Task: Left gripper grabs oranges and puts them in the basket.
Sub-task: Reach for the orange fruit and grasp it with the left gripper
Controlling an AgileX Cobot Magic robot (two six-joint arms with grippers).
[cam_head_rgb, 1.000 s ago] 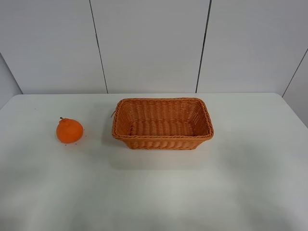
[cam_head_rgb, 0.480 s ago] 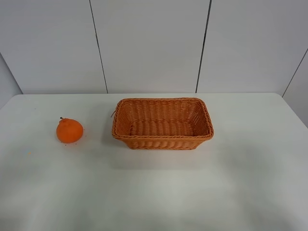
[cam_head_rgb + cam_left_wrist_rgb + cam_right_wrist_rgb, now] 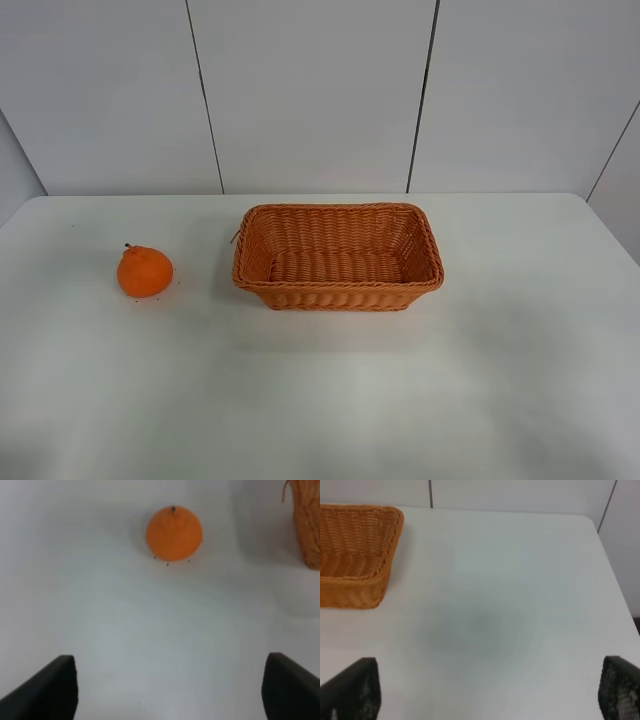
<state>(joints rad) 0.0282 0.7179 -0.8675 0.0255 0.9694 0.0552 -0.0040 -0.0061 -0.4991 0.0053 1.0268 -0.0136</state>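
The orange [image 3: 145, 271] sits on the white table, left of the wicker basket [image 3: 338, 258], which is empty. Neither arm shows in the exterior high view. In the left wrist view the orange [image 3: 174, 533] lies on the table well ahead of my left gripper [image 3: 170, 690], whose two dark fingertips [image 3: 47, 690] stand wide apart with nothing between them; a corner of the basket [image 3: 307, 522] shows at that view's edge. My right gripper [image 3: 485, 695] is open and empty over bare table, with the basket [image 3: 355, 555] off to one side.
The white table [image 3: 320, 400] has a straight far edge against a white panelled wall [image 3: 310, 90]. In the right wrist view the table's far right corner [image 3: 592, 522] shows.
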